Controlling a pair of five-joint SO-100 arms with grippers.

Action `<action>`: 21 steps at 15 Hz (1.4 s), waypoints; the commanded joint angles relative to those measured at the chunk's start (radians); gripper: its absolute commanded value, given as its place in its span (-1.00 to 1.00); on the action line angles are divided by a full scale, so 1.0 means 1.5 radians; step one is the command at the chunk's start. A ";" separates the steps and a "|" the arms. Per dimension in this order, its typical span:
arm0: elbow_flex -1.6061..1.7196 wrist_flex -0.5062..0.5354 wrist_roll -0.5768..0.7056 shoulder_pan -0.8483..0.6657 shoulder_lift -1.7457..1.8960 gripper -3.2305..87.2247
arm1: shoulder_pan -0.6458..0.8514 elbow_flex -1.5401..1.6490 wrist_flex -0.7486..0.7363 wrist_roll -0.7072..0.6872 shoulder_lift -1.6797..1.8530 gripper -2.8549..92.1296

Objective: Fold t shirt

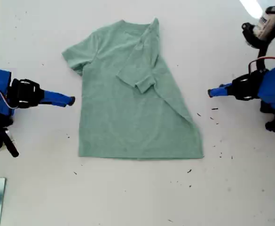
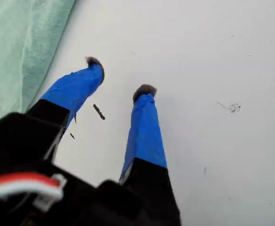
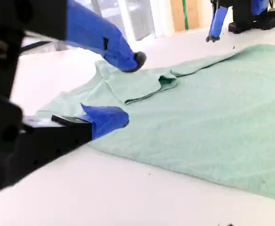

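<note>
Presently on record, one item of cloth and two grippers.

Item 1: pale sage-green short-sleeved knit t shirt (image 1: 123, 117). It lies flat on the white desk (image 1: 137, 202) at the middle of the exterior view, with the round neck toward 12 o'clock and the straight hem toward 6 o'clock. The sleeve on the 9 o'clock side is spread out. The 3 o'clock side is turned in over the body along a slanting crease that runs from the neck to the hem's 4 o'clock corner, and its sleeve rests on the chest. In the first wrist view only an edge of the shirt (image 2: 19, 52) shows; in the second wrist view the shirt (image 3: 212, 122) fills the middle ground, folded sleeve uppermost.

Item 2: my first gripper (image 1: 211, 92), blue-taped fingers on a black body. In the exterior view it is at 3 o'clock from the shirt, near it but apart, pointing toward it. The first wrist view shows the gripper (image 2: 120, 75) with its jaws parted by a moderate gap, nothing between them, bare desk beneath.

Item 3: my second gripper (image 1: 70, 100), same build. In the exterior view it is at 9 o'clock from the shirt, just beside the cloth's edge. The second wrist view shows the gripper (image 3: 128, 89) with jaws partly open, holding nothing.

Sundries: small black specks (image 1: 215, 115) scattered on the desk in the exterior view, from 3 to 5 o'clock of the shirt.
</note>
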 commanded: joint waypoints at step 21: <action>-0.857 0.316 0.188 -0.425 -0.855 -0.22 | -0.163 0.051 -0.058 0.480 0.009 -0.89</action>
